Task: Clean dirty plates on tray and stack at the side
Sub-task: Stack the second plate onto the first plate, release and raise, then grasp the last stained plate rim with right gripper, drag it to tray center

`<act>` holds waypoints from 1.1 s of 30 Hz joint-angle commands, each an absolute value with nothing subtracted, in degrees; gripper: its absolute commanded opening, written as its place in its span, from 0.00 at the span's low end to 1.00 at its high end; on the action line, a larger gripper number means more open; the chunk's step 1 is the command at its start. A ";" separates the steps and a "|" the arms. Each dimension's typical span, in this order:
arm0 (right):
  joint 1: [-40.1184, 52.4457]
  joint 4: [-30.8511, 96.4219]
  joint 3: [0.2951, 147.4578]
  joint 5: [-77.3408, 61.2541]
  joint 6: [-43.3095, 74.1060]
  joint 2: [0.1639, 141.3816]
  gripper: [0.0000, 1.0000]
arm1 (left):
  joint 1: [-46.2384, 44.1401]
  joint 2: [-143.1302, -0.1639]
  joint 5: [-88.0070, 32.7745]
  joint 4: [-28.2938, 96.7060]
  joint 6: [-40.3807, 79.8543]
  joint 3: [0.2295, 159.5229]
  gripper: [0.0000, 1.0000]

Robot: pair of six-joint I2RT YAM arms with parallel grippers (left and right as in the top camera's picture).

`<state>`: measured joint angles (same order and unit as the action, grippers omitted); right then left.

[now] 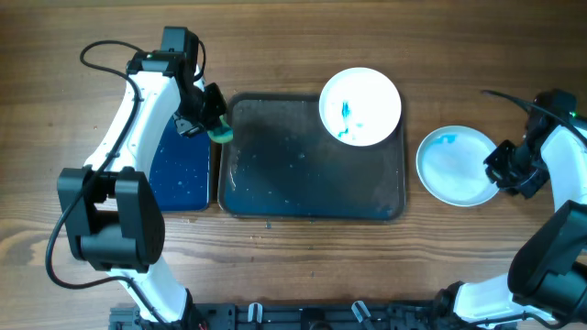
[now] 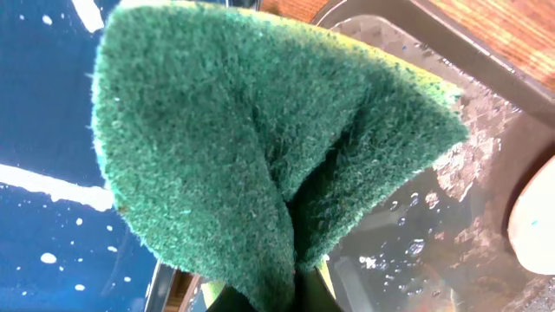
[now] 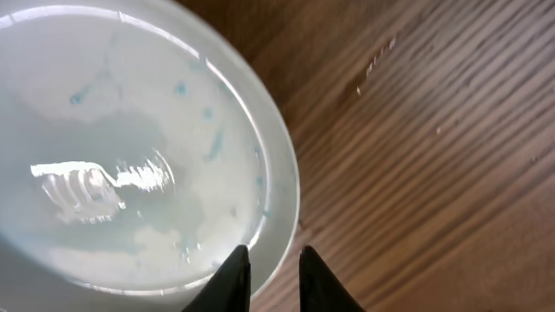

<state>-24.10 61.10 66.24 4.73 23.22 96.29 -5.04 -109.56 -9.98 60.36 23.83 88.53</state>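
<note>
One white plate [image 1: 367, 96] carries turquoise streaks centrally.

A folded green sponge [image 1: 220, 132] hangs beside a droplet-speckled blue-bottomed tray [image 1: 187, 176] on the wooden table [image 1: 367, 266]

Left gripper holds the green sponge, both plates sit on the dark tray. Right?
Not quite. Only one plate sits on the dark tray. The other plate lies on the table, to the right of the tray, as the overhead view shows. The left gripper does hold the green sponge.
</note>
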 commanded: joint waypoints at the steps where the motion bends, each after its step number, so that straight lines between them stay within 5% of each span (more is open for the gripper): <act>1: -23.90 63.13 69.80 2.90 20.78 94.21 0.21 | -5.04 -109.51 -10.90 60.12 22.74 89.47 0.04; 8: -17.61 60.60 75.35 -16.32 8.40 90.13 0.38 | -5.06 -109.51 -10.92 59.99 22.74 89.47 0.04; 14: -2.46 48.80 76.18 -13.72 8.16 91.88 0.69 | -6.22 -109.51 -11.73 59.75 22.74 89.47 0.04; 26: 5.65 31.27 76.18 -4.47 6.55 108.01 0.63 | -11.44 -109.51 -10.37 58.00 23.20 89.47 0.04; 33: 5.63 30.26 76.18 -2.72 4.99 112.77 0.46 | -11.90 -109.51 -10.17 58.04 24.47 89.47 0.04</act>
<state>5.58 29.78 75.48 -4.32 6.24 110.10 -11.70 -109.56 -10.55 58.22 23.92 88.53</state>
